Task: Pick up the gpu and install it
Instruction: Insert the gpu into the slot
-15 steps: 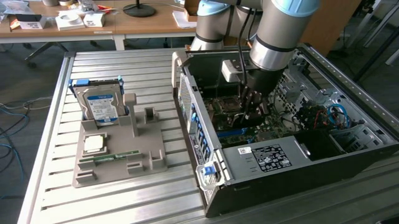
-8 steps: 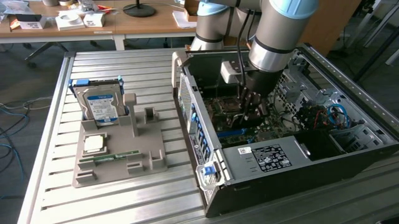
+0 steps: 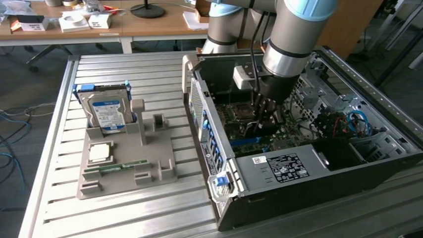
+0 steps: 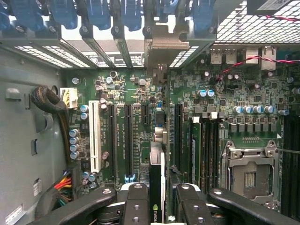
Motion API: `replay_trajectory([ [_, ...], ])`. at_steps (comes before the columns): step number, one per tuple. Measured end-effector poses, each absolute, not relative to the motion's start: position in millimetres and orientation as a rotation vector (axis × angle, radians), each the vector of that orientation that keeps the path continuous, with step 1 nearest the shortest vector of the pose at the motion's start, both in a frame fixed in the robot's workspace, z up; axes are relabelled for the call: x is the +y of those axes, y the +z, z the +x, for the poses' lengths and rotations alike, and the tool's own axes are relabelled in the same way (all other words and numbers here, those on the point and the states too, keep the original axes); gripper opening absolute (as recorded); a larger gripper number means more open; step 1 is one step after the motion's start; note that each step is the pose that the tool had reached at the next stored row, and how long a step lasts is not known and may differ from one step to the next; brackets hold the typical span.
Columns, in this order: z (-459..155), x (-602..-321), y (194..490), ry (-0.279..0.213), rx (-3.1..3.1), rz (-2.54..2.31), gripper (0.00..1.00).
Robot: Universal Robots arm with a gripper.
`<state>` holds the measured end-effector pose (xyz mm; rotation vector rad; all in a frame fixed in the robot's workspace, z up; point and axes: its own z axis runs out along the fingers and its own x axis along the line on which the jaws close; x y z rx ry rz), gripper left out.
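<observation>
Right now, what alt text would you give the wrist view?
The gripper holds a graphics card edge-on over a green motherboard, its metal bracket reaching the row of blue clips at the case wall. A white slot and black slots lie beside the card, and an empty processor socket further off.

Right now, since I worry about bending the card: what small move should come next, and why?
Probably a slow, straight push toward the motherboard: the gripper holds the gpu edge-on over it, its bracket at the rear openings; seating I cannot tell.
</observation>
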<state>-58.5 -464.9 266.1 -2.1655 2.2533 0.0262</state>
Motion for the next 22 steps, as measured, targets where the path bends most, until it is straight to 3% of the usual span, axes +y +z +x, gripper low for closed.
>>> replay_trajectory([
  [22,-62.1,-464.1,265.5,0.027,2.253,-2.165,0.27],
])
